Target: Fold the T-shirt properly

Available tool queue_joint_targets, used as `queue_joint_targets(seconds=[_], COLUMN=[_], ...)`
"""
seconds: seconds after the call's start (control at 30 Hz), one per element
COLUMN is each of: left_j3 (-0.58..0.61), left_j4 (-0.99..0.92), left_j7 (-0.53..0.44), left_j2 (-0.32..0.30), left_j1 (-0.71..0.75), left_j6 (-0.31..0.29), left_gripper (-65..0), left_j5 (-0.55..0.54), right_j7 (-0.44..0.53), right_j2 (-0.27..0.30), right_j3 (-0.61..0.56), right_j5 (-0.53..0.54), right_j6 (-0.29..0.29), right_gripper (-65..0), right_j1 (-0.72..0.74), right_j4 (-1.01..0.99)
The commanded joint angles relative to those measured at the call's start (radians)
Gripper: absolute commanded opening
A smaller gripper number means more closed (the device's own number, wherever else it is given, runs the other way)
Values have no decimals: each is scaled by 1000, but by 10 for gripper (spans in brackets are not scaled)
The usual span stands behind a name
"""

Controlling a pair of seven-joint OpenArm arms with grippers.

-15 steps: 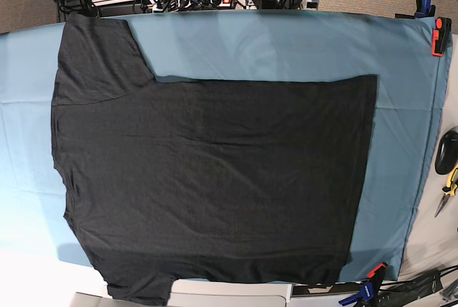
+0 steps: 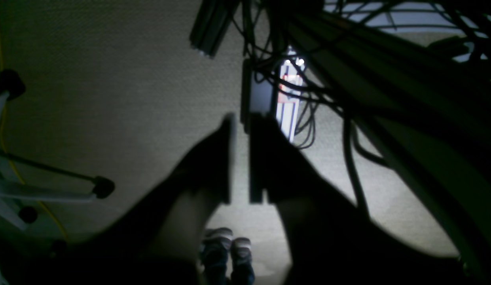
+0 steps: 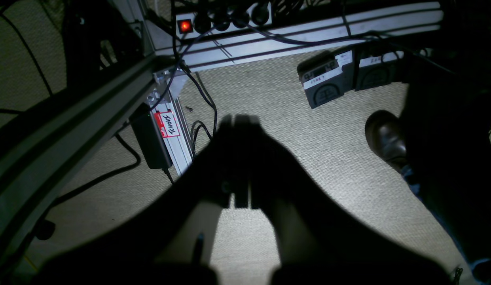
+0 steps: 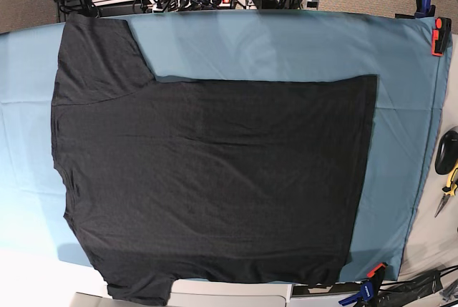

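The black T-shirt (image 4: 215, 178) lies spread flat, plain side up, on the blue table cloth (image 4: 286, 42). One sleeve (image 4: 96, 56) points to the back left, and the other sleeve (image 4: 136, 289) reaches the front edge. Both grippers show partly at the back edge of the base view. In the left wrist view my left gripper (image 2: 241, 118) hangs over the carpet beside the table frame, its fingers a narrow slit apart with nothing between them. My right gripper (image 3: 239, 118), seen in the right wrist view, points at the floor too, shut and empty.
A red clamp (image 4: 440, 35) and a blue clamp (image 4: 368, 289) pin the cloth at the right. Pliers (image 4: 449, 185) lie on the right table edge. Below are foot pedals (image 3: 328, 81), a brown shoe (image 3: 385, 138), cables and a power strip (image 3: 221, 19).
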Motion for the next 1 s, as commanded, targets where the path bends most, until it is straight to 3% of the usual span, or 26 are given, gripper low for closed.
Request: queue_joint_targets(seconds=[0.0, 0.7, 0.97], left_j3=[3, 3, 3], left_j4=[4, 4, 96], left_j7=[-6, -15, 5], left_j2=[0, 0, -5], left_j1=[1, 10, 108], left_j6=[3, 3, 3], left_gripper=[-572, -572, -572], left_j5=[-2, -2, -1], right_j7=[6, 30, 68], right_j2=[8, 8, 20], right_j3=[3, 3, 3], right_j5=[-2, -2, -2], right_j6=[2, -6, -16], right_gripper=[-650, -650, -650], right_j1=[2, -32, -78], right_j4=[5, 31, 53])
